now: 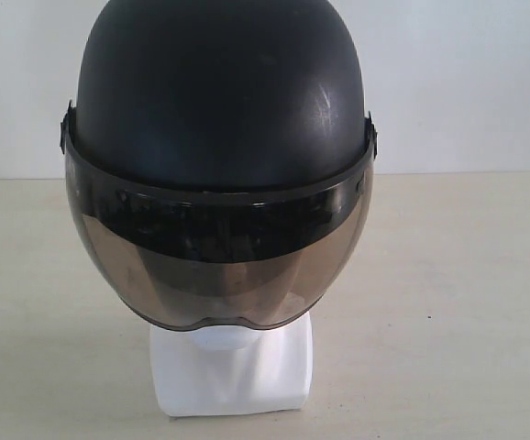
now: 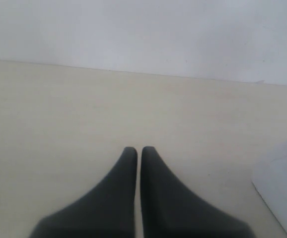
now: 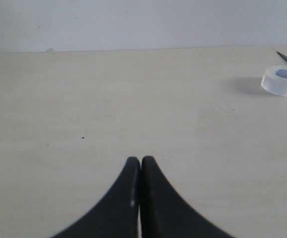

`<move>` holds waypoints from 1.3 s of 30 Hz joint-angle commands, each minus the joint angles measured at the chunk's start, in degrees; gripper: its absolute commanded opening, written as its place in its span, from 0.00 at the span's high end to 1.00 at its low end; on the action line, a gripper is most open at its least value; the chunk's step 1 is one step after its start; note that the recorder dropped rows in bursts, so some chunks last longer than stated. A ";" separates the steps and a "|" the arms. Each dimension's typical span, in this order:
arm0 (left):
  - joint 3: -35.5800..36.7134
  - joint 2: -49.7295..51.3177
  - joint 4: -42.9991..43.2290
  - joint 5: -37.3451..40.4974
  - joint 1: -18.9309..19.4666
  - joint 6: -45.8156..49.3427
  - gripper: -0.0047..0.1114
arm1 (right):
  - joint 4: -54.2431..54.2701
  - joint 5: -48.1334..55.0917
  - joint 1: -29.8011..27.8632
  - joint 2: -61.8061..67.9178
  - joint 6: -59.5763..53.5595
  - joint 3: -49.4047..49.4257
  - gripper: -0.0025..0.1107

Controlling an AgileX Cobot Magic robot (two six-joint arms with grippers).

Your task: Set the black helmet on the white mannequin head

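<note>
Right gripper (image 3: 141,161) closed, dark fingers pressed together, holding nothing, above pale table (image 3: 108,99). Clear tape roll (image 3: 281,80) lies well apart near table's far edge. White wall (image 3: 133,22) behind.

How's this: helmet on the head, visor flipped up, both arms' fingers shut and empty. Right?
Wrong on the visor: it is down over the face, as the exterior view shows; only chin and neck of the head show below it. The helmet is on the head, and the left fingers and right fingers are shut and empty.
</note>
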 commanded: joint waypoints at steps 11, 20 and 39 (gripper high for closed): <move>0.19 -0.16 -0.46 -0.30 0.11 0.01 0.92 | 0.18 -0.03 -0.23 -0.24 -0.30 -0.07 0.98; 0.19 -0.16 -0.46 -0.30 0.11 0.01 0.92 | 0.18 -0.03 -0.23 -0.24 -0.30 -0.07 0.98; 0.19 -0.16 -0.46 -0.30 0.11 0.01 0.92 | 0.18 -1.08 -0.23 -0.24 0.00 -0.07 0.98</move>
